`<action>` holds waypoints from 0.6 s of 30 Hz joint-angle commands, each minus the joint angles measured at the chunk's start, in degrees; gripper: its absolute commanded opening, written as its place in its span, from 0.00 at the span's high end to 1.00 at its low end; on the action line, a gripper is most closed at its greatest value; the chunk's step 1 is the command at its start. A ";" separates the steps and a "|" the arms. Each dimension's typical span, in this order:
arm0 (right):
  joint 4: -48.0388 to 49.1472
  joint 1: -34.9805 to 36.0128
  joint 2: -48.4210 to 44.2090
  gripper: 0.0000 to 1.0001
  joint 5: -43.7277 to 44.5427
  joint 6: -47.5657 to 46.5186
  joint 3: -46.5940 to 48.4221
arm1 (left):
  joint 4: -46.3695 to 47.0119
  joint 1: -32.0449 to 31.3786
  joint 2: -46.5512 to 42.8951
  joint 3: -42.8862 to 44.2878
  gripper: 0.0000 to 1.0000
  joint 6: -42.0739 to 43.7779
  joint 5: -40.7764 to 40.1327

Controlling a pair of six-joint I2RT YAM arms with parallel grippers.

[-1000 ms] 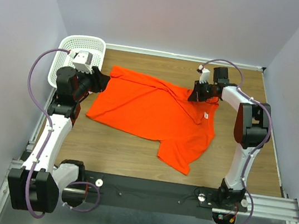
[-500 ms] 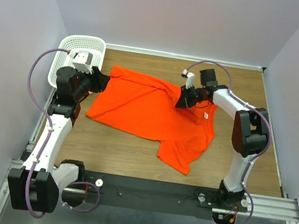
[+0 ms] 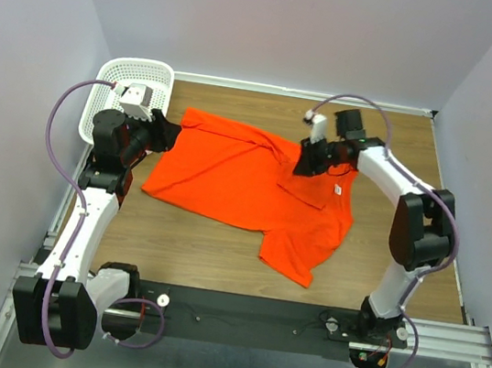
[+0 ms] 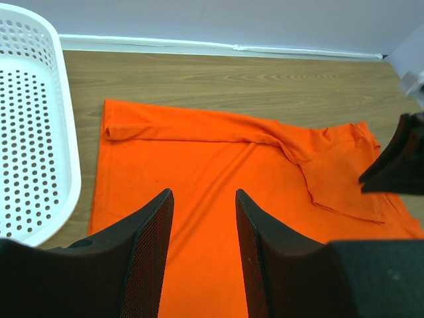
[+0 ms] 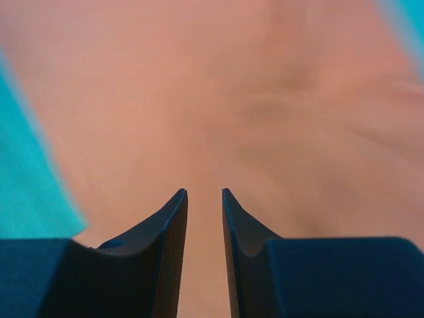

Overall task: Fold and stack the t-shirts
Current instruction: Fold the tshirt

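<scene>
One bright orange-red t-shirt (image 3: 228, 177) lies spread on the wooden table, its right shoulder part folded inward as a flap (image 3: 306, 186) beside a small white tag (image 3: 339, 190). My left gripper (image 3: 172, 134) hovers high over the shirt's left edge, open, with only flat fabric (image 4: 218, 172) showing between the jaws (image 4: 204, 193). Right over the folded flap sits my right gripper (image 3: 305, 162). Its jaws stand a little apart (image 5: 205, 192) and hold nothing, with blurred cloth (image 5: 218, 99) close beneath. From the left wrist view, the right gripper (image 4: 391, 162) shows at the right edge.
A white perforated basket (image 3: 133, 75) stands at the back left corner, close beside the left arm and seen along the left side (image 4: 33, 132) of the left wrist view. Bare wood table (image 3: 190, 250) lies in front of the shirt. Walls enclose the table on three sides.
The right gripper carried the shirt's right shoulder part leftward onto the body, then its jaws parted and released the cloth. The left arm stayed still.
</scene>
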 commanded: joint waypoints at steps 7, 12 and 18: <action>15.76 -18.82 3.14 0.63 22.78 15.95 -1.33 | 0.37 0.30 -0.25 -0.78 0.49 0.69 1.16; 16.73 -21.64 8.42 0.65 20.33 19.14 1.83 | 0.37 0.39 -0.43 -0.95 0.49 0.78 0.98; 16.82 -21.64 11.14 0.65 16.55 21.16 3.24 | 0.28 0.39 -0.25 -0.87 0.49 0.78 1.07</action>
